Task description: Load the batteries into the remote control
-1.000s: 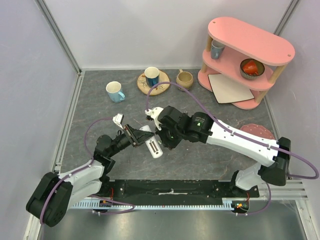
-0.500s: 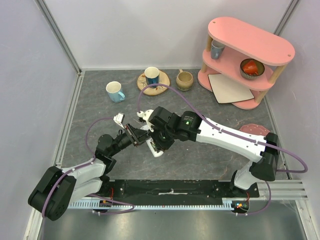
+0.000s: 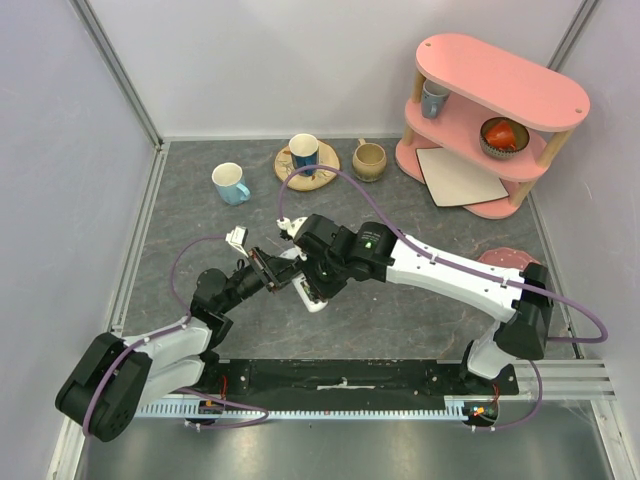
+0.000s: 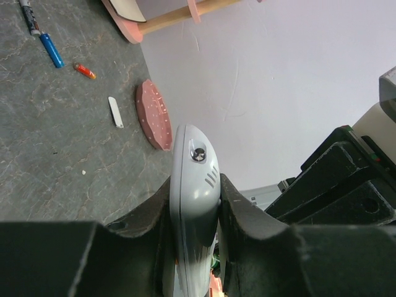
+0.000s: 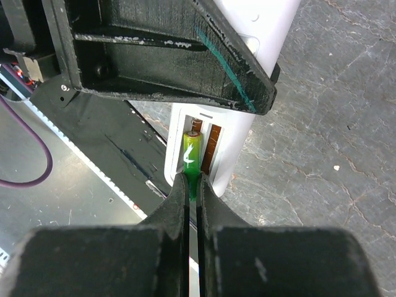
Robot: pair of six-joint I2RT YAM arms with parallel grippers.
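My left gripper [image 3: 268,270] is shut on the white remote control [image 3: 312,298] and holds it above the table; in the left wrist view the remote [image 4: 195,179] stands edge-on between the fingers [image 4: 247,216]. My right gripper [image 3: 318,283] is shut on a green battery [image 5: 192,158], whose tip is in the open slot on the remote's back [image 5: 213,148]. A blue battery [image 4: 52,51], a red one [image 4: 85,71] and a dark grey one [image 4: 29,17] lie on the table.
A small white cover strip [image 4: 116,112] lies beside a pink coaster [image 4: 153,114]. At the back stand a light blue mug [image 3: 231,183], a blue mug on a wooden disc [image 3: 304,153], a tan mug [image 3: 369,157] and a pink shelf [image 3: 500,110].
My right arm has moved slightly left and brought its gripper to the remote's back. My left gripper has kept its hold on the remote, nearly still.
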